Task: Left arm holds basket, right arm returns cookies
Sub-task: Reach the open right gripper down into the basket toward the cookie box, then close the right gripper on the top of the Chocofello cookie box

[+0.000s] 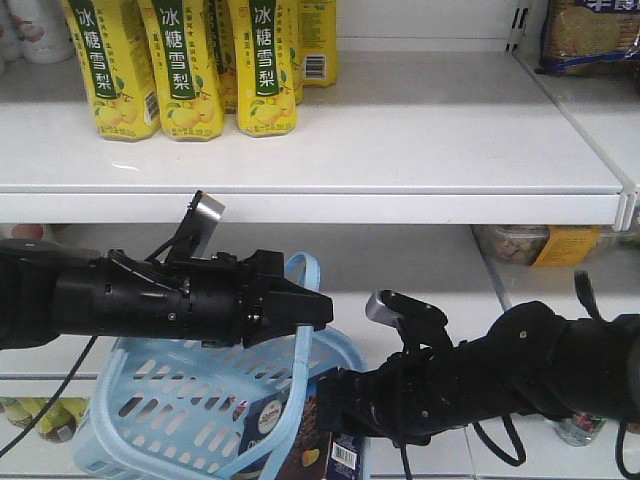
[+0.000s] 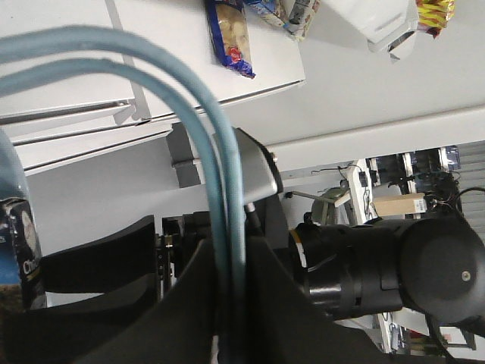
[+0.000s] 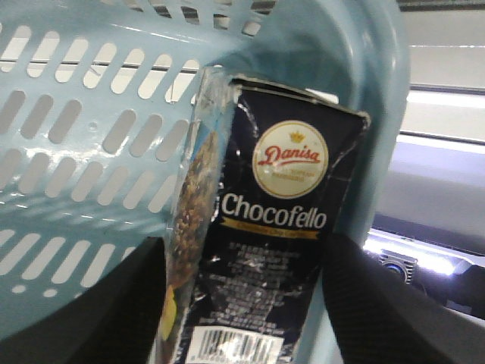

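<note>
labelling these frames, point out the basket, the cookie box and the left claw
basket [image 3: 379, 91]: right wrist view, solid rim
cookie box [image 3: 273, 258]: right wrist view, dark front panel
left claw [image 1: 318, 312]: exterior front view, between its tips

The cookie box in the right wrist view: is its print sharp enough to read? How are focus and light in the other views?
Right wrist view: the cookie box is sharp, lettering readable, small glints on its face. Left wrist view: the basket handle, near the lens, is soft. Front view: the shelf is washed bright; the left arm and right arm are dark.
</note>
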Available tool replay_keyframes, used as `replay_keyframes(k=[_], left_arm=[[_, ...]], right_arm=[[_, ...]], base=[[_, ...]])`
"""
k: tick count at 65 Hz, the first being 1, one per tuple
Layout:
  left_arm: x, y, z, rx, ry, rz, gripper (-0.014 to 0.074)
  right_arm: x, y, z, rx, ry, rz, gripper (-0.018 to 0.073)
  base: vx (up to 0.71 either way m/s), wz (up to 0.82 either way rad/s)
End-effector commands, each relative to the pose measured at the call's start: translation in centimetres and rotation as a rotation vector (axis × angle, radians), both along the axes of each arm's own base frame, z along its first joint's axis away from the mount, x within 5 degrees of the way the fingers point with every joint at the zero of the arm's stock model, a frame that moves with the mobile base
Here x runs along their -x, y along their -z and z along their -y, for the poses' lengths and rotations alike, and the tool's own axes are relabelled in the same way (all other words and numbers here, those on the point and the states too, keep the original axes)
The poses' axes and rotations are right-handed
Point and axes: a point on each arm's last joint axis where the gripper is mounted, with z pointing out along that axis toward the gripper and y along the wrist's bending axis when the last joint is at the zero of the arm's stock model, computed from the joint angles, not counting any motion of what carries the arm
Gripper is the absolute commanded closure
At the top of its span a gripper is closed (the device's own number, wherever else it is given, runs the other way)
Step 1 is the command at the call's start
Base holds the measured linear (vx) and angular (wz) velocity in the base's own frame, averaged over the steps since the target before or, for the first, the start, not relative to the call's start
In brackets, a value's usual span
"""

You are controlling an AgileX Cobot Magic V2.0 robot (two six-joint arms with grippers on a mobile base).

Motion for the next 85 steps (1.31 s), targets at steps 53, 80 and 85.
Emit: replay_keyframes(k=[53, 80, 85], left_arm=[[-0.7, -3.2, -0.1, 0.106, -0.069, 0.103, 0.0599], [-0.7, -3.2, -0.1, 0.106, -0.069, 0.103, 0.0599], [-0.7, -3.2, -0.1, 0.106, -0.069, 0.103, 0.0599]], right_arm=[[-1.6, 1.1, -1.5, -0.125, 0.053, 0.007, 0.0137], [-1.7, 0.4, -2.2, -0.232, 0.055, 0.019, 0.0137], [-1.8, 0.5, -2.0, -0.214, 0.069, 0.029, 0.0137]], base=[[0.0, 0.0], [0.0, 0.0], [0.0, 0.0]])
